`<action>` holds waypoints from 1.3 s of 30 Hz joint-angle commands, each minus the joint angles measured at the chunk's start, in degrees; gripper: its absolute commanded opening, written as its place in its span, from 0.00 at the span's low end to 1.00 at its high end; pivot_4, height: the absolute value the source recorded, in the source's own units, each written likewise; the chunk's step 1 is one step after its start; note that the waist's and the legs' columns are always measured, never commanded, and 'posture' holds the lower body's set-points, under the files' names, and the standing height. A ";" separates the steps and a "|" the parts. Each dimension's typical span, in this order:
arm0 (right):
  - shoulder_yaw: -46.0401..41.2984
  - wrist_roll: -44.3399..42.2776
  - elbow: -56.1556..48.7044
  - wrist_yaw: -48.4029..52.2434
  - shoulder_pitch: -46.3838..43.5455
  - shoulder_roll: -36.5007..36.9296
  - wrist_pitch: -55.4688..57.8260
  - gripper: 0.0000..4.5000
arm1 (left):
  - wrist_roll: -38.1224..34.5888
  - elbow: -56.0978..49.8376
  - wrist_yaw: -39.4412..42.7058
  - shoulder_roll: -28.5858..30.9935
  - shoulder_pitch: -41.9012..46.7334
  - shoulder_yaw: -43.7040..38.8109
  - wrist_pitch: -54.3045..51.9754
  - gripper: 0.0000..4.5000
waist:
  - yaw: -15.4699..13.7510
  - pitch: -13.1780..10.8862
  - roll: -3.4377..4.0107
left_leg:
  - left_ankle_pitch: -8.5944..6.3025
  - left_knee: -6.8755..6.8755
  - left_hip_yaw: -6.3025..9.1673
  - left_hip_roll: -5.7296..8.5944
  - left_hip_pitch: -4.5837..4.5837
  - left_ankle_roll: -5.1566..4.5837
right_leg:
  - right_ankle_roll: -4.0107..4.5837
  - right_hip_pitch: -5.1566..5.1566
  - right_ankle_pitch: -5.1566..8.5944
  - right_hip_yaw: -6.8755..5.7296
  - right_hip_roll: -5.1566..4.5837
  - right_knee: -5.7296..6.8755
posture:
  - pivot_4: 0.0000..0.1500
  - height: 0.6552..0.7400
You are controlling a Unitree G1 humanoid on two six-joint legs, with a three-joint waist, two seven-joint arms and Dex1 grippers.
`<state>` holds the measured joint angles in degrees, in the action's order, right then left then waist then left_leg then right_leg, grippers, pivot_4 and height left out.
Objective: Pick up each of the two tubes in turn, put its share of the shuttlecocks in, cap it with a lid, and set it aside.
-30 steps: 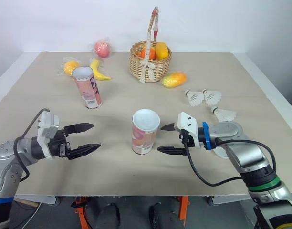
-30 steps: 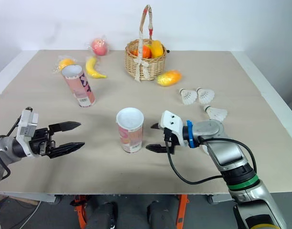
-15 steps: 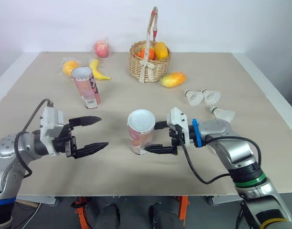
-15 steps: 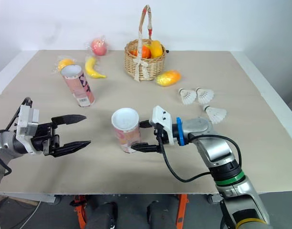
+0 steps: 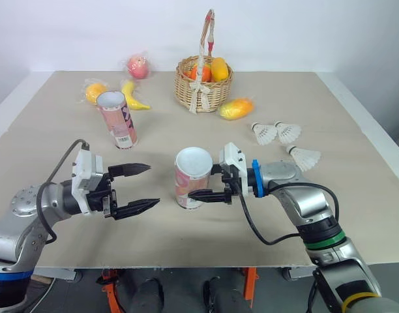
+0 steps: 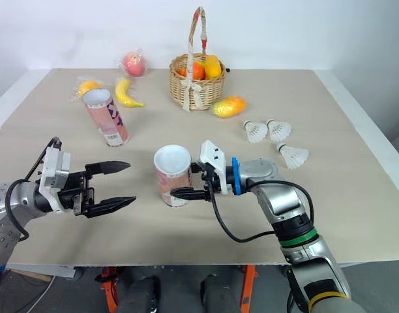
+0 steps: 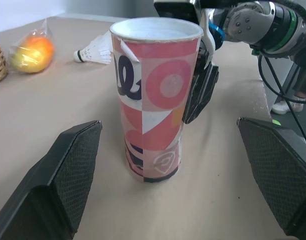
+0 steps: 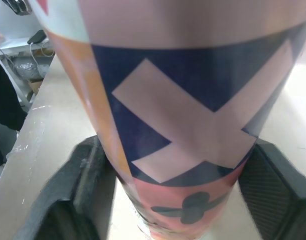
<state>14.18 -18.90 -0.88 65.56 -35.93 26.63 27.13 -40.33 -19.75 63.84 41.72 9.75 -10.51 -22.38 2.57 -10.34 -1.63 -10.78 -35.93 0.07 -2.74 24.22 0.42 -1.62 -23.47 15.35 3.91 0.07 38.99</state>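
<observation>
The nearer tube [image 7: 155,100] looks like card wrapped in printed paper with a faint sheen, one seam edge lifting slightly. The pads [image 7: 68,170] on the left gripper [image 5: 154,185] are matt black with a fine cross-hatched grain. The table [image 5: 186,248] top is matt beige board. The basket [image 5: 203,88] is woven wicker, and the red fruit [image 5: 139,66] sits in shiny clear film

No word or number is coming through legibly anywhere. The near tube [image 7: 153,100] is showing dark letter-like shapes and a small round emblem low on its wall, neither readable. The far tube [image 5: 118,120] is carrying a white label near its base, too small to read.
</observation>
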 commanded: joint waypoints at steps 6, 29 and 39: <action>-6.14 -4.10 -3.32 -0.56 -1.06 2.61 2.31 0.68 | 1.77 3.79 0.26 -5.15 7.41 6.20 1.28 1.00 | -0.14 0.00 0.00 | 0.00 -0.07 0.01 0.04 0.02 0.00 | -0.03 0.03 -0.01 0.00 -0.01 0.01 | 1.00 1.00; -29.60 9.15 58.33 -36.22 -21.69 27.35 -8.77 0.68 | 12.15 31.62 -2.62 -28.89 32.19 16.18 7.72 1.00 | -0.04 0.00 0.11 | -0.10 -0.22 -0.35 0.23 0.08 -0.15 | 0.09 0.00 -0.28 0.46 -0.08 -0.09 | 1.00 1.00; -31.77 7.57 65.95 -37.36 -19.97 26.74 -10.32 0.68 | 12.63 30.93 -1.74 -29.47 31.61 16.26 7.73 1.00 | 0.13 0.00 0.20 | -0.05 -0.25 -0.36 0.31 0.03 -0.08 | -0.02 0.05 -0.33 0.49 -0.15 -0.06 | 1.00 1.00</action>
<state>-15.74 -10.17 65.36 28.55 -55.81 52.14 17.36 -27.49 13.55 61.69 12.03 41.29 6.41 -14.93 2.70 -10.34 -1.43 -10.83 -36.18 -0.30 -2.40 24.25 0.33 -1.66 -23.42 15.02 4.42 -0.11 38.93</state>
